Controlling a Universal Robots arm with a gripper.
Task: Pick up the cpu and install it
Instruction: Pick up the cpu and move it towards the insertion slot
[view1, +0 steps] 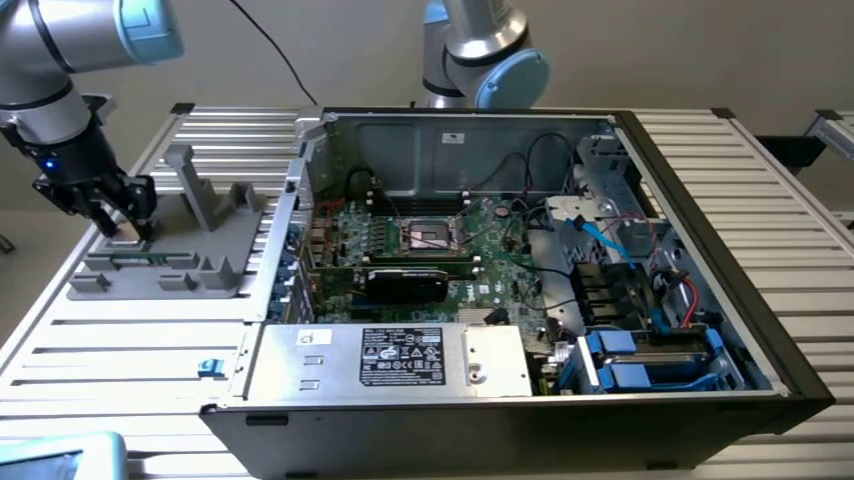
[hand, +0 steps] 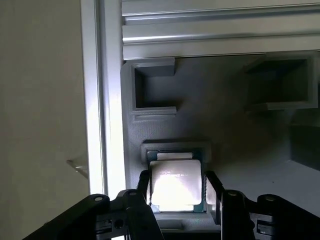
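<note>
Right, the gripper (view1: 123, 232) is down at the grey holder (view1: 167, 268) on the exterior view's left of the table (view1: 120, 350), well apart from the open computer case (view1: 767, 330). From the wrist view the cpu (hand: 176, 186) sits flat in its recess in the holder, shiny top up. The black fingers (hand: 213, 184) stand apart, one on each side of the chip; a sliver of gap seems to remain, though shadow makes that hard to judge. Inside the case, the socket (view1: 430, 236) sits on the motherboard.
</note>
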